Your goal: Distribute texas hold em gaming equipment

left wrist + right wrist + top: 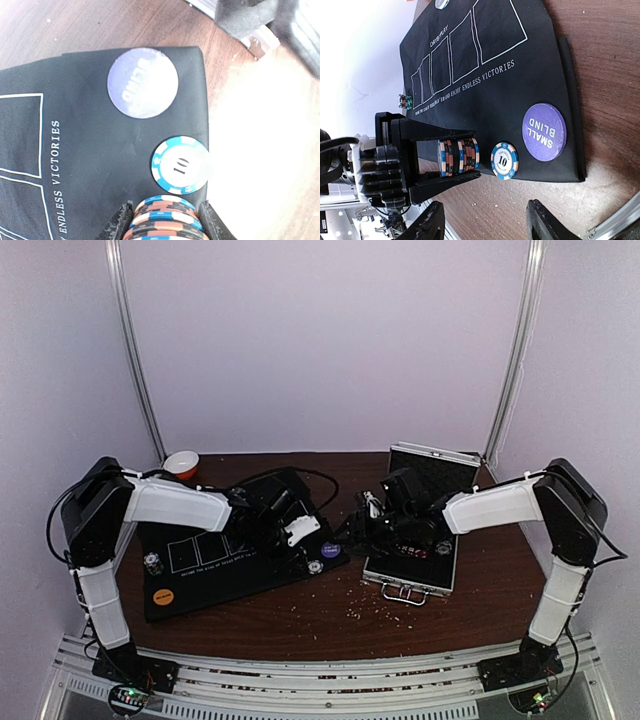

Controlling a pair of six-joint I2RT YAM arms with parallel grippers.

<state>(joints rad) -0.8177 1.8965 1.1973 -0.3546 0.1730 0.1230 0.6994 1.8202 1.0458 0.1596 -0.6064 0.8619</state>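
**Blue-and-orange chips pinched at the mat's edge**

The left gripper [166,226] was clamped on a small stack of striped chips [458,157], rims ridged, at the near edge of the black mat [100,150]. Just beyond lay a single chip [180,165], flat, blue-and-white, marked 10. Farther on sat a smooth round purple disc [143,83]. The right gripper [487,222] hung spread wide over the wooden table [600,75].

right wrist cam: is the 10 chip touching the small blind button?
No, the 10 chip lies flat on the black mat, with a strip of mat showing between it and the purple small blind button.
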